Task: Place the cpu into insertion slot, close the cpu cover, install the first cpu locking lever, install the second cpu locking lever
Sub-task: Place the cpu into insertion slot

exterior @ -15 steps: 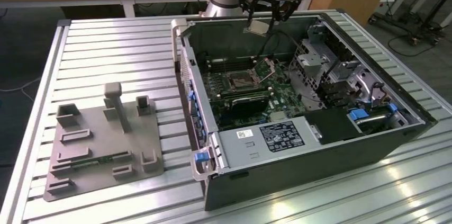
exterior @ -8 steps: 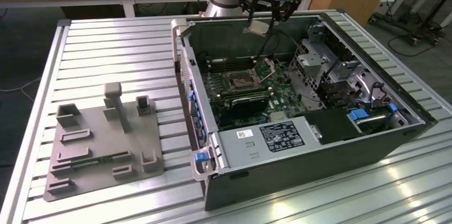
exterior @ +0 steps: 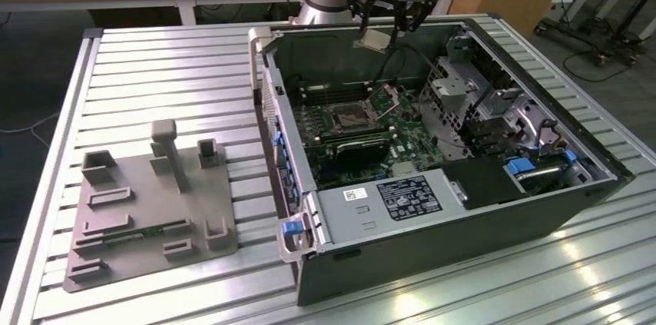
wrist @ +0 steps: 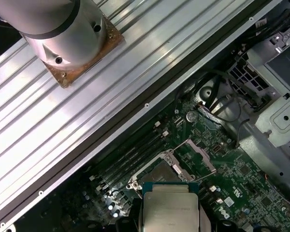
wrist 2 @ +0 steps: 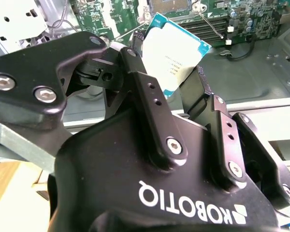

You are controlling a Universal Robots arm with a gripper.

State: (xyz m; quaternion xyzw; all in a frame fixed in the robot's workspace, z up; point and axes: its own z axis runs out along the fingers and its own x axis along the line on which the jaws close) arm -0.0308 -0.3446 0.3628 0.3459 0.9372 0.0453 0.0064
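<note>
cpu (exterior: 373, 39): clear of the board, pinched in the gripper (exterior: 385, 25) high over the far wall of the computer case (exterior: 431, 256); nothing seated yet.
Near end of case: grey metal box with dark label (exterior: 405, 198), well apart from the work.
Near, exterior view's left: grey fixture plate (exterior: 144, 210) on the ribbed table (exterior: 164, 71), not involved.
Mid case: insertion slot (exterior: 346, 117) on the green board, dark square ringed in silver, looks empty and uncovered.
Just beyond the slot, exterior view's right: cpu cover (exterior: 389, 98) stands tilted up, leaving the slot free.
Far: jaws grip the chip by two opposite edges, metal top facing the second wrist camera; chip hangs at a tilt.
Step in hand (judged): carrying the chip to the slot.
Doing it well: bring the chip level and square to the slot before it goes low; come straight down, no sliding across the contacts.
Watch: raised cover and the case wall; keep the fingers off both.
Risk: a tilted or rotated chip would sit proud of the slot.
</note>
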